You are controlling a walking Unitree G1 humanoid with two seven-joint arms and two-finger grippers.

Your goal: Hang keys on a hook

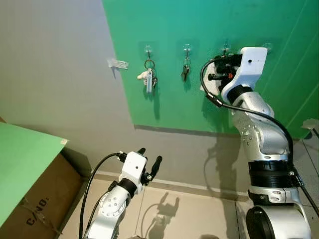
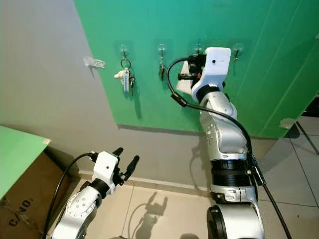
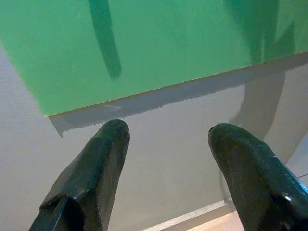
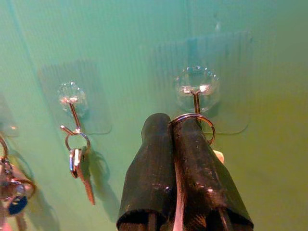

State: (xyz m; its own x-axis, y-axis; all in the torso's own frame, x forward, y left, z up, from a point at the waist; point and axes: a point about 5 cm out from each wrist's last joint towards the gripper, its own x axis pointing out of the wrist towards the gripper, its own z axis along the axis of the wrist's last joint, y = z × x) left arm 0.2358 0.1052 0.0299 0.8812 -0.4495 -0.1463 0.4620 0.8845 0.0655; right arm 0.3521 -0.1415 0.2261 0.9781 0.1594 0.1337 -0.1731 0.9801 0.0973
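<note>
Right end effector: you have it raised to the green wall panel, its two black fingers pressed together and pinching a key ring.
Key ring: it sits at the fingertips, right at the wire of the third hook; you cannot tell from these views whether the ring is already over the wire or only touching it.
Third hook: a clear adhesive pad with a thin metal hook, stuck on the green panel just above the fingertips.
Second hook: beside it along the panel, carrying a small ring with a key hanging straight down.
First hook: further to the robot's left, carrying a fuller bunch of keys with a pale fob.
Fourth hook: to the right of the raised arm, on the same panel.
Left end effector: you have it low, well apart from the hooks, fingers spread with nothing between them, facing the grey wall under the panel's edge.
Cardboard box: low at the robot's left, on the tiled floor.
</note>
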